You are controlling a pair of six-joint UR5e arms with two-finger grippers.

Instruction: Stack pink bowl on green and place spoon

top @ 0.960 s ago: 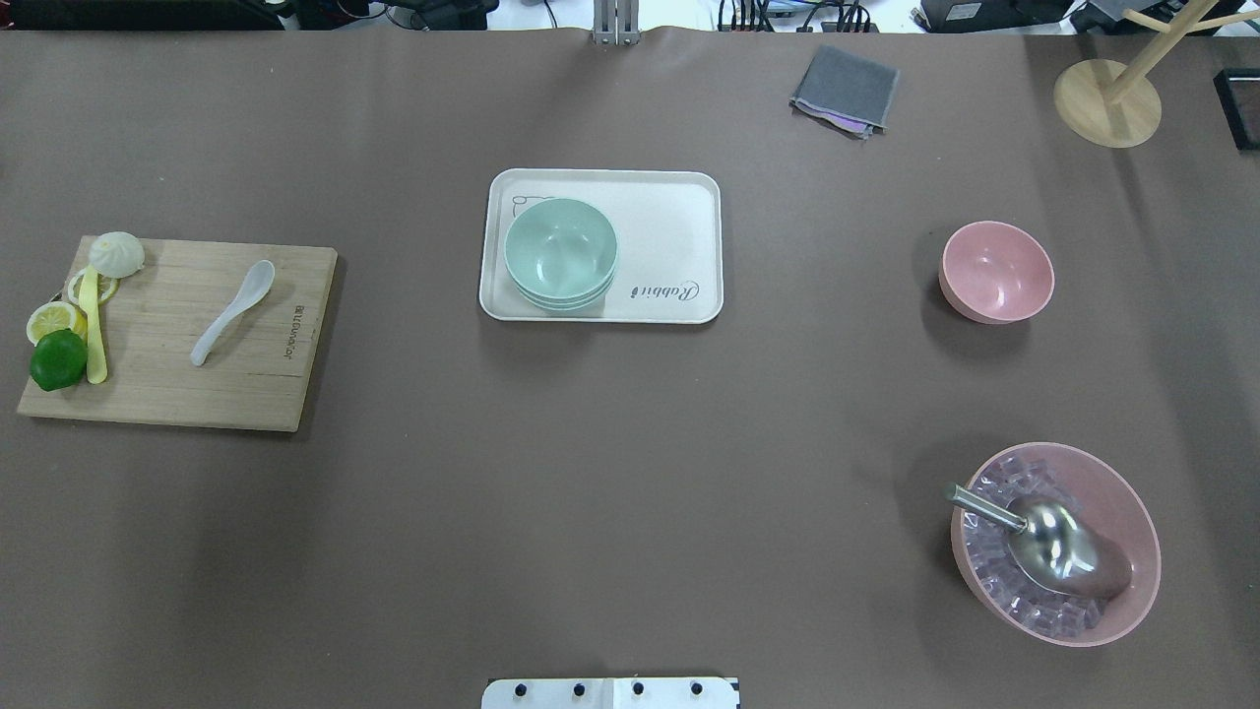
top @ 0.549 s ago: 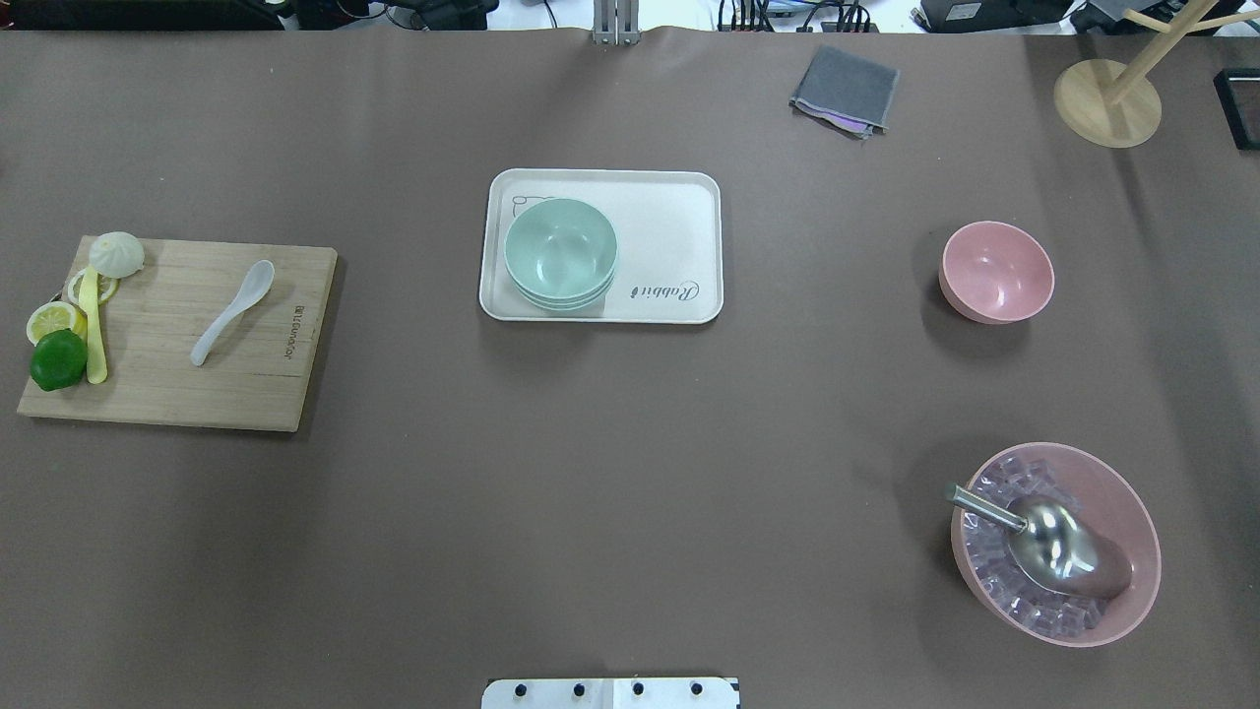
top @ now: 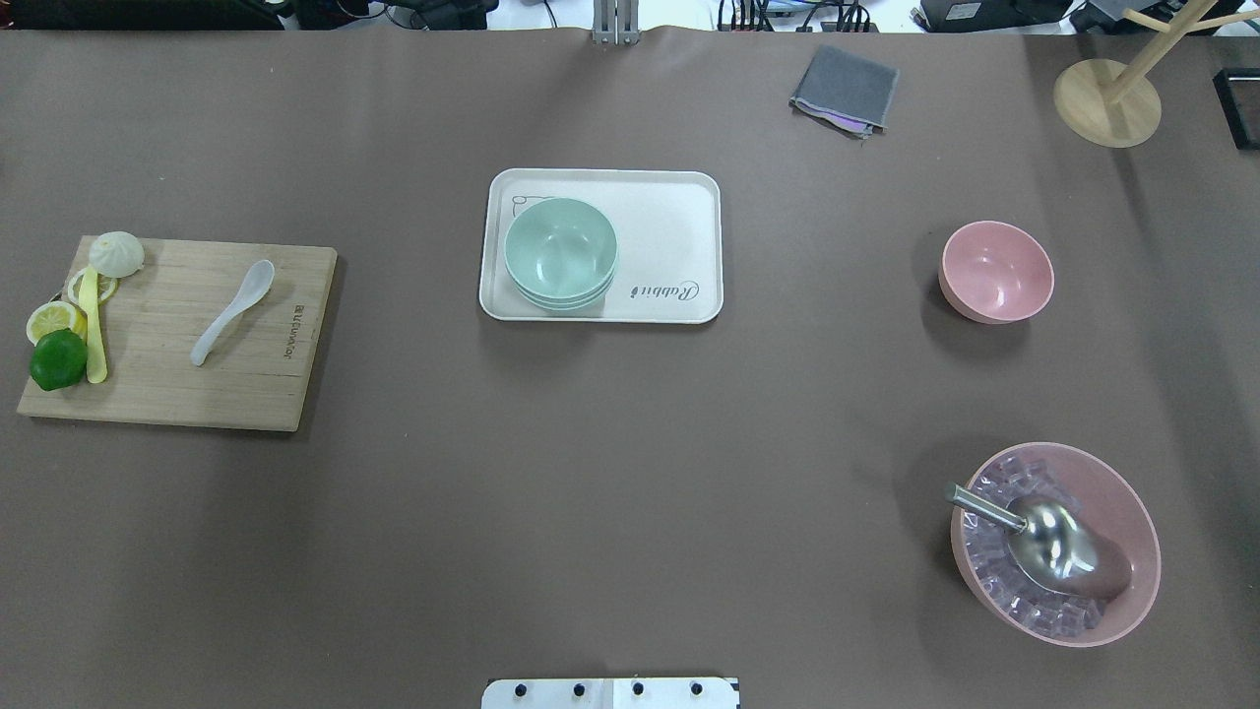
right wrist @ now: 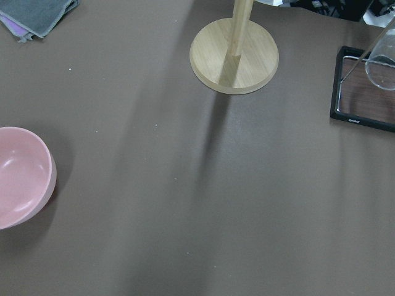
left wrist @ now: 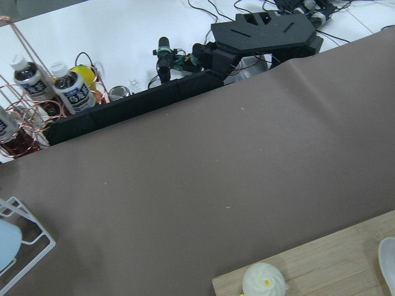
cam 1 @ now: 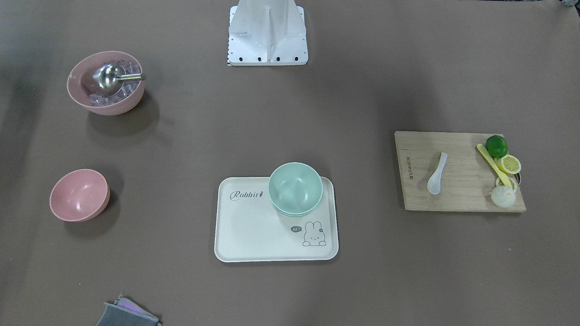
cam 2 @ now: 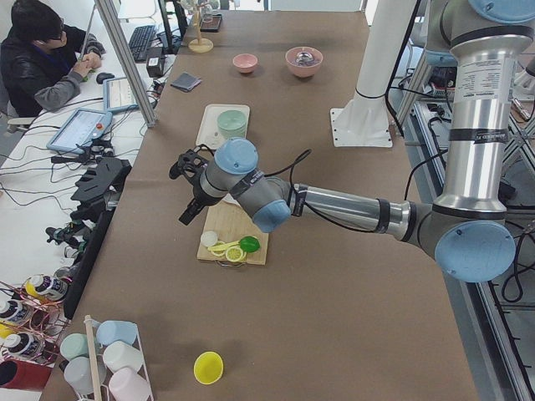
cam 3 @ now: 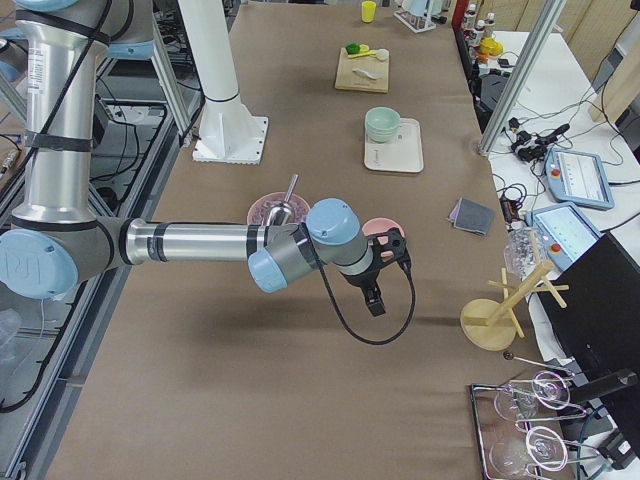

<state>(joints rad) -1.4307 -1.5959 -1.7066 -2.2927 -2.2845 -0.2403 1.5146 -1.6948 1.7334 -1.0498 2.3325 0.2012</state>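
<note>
1. Overhead exterior view: the tray (top: pixel 679 212) sits at table centre. Clock bearings below are taken from it in this view, with 12 o'clock pointing away from the robot.
2. The green bowl (top: pixel 560 251) stands upright on the tray's 9 o'clock half, topmost of a nested green stack.
3. The pink bowl (top: pixel 996 272) stands upright on the bare table at 3 o'clock, well apart from the tray.
4. The spoon (top: pixel 234 310) lies on the cutting board (top: pixel 246 384) at 9 o'clock, scoop end toward 1 o'clock, handle toward 7 o'clock.
5. The bun (top: pixel 116 253) and the lime (top: pixel 57 359) lie along the board's 9 o'clock edge.
6. The large pink bowl (top: pixel 1132 532) at 4 o'clock contains ice cubes and a metal scoop (top: pixel 1053 537). The grey cloth (top: pixel 845 89) and the wooden stand (top: pixel 1106 102) are at 2 o'clock.
7. The left gripper (cam 2: pixel 191 205) hangs above the table over the board's outer end. It appears only in a side view, so the jaw state cannot be determined.
8. The right gripper (cam 3: pixel 372 298) hangs above the table between the pink bowl and the wooden stand. It too appears only in a side view, so the jaw state cannot be determined.
</note>
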